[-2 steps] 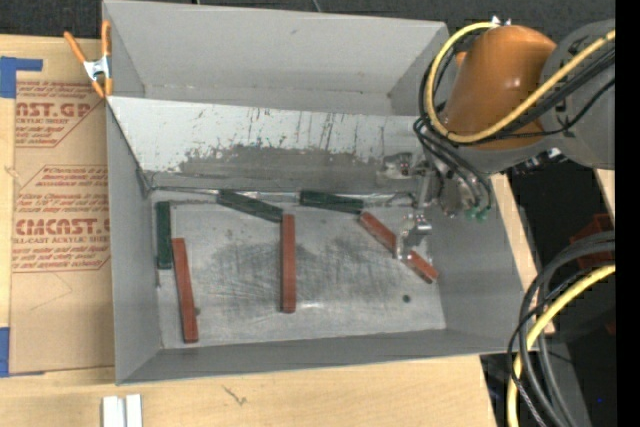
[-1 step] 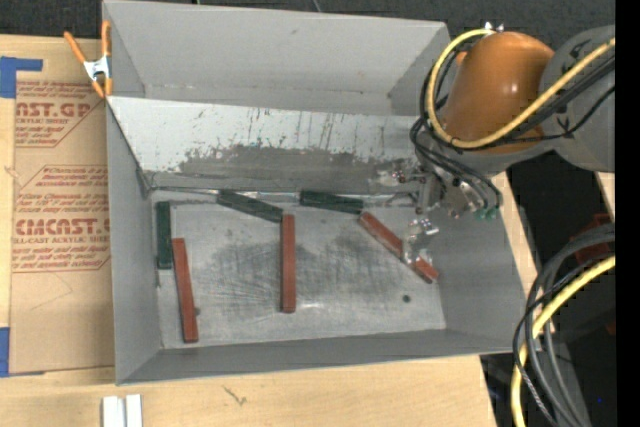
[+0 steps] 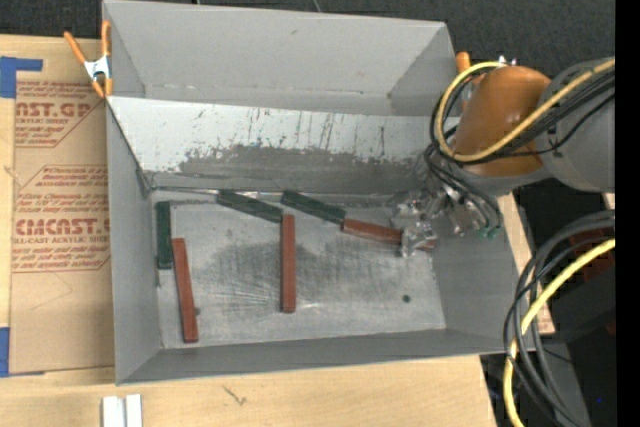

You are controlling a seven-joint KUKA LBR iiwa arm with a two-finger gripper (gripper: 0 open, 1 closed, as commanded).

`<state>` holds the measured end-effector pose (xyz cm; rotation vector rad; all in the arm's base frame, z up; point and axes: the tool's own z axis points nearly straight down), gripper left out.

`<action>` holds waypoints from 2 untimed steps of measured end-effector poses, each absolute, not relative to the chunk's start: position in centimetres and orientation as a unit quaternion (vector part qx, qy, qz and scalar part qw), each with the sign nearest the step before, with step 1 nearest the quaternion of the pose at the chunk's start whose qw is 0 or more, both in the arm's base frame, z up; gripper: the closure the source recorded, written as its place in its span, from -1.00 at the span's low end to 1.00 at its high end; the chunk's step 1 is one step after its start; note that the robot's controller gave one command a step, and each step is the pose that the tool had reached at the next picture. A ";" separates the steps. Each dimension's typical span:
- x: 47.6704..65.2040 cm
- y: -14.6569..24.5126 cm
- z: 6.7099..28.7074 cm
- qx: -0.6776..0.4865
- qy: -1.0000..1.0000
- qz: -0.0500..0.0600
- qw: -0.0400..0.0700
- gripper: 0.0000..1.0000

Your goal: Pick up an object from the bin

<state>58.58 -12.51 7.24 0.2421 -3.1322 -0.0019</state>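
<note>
Pincer beside flat red stick, scuffed metal bin

The one camera is looking down from above and slightly from one side onto the grey metal bin, standing near enough that its walls and floor are all showing, while the arm is showing at the right.
</note>
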 end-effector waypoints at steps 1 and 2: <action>58.6 -12.5 7.2 0.077 -0.997 0.000 0.000 1.00; 57.9 -12.8 23.7 0.101 -0.995 0.000 -0.002 1.00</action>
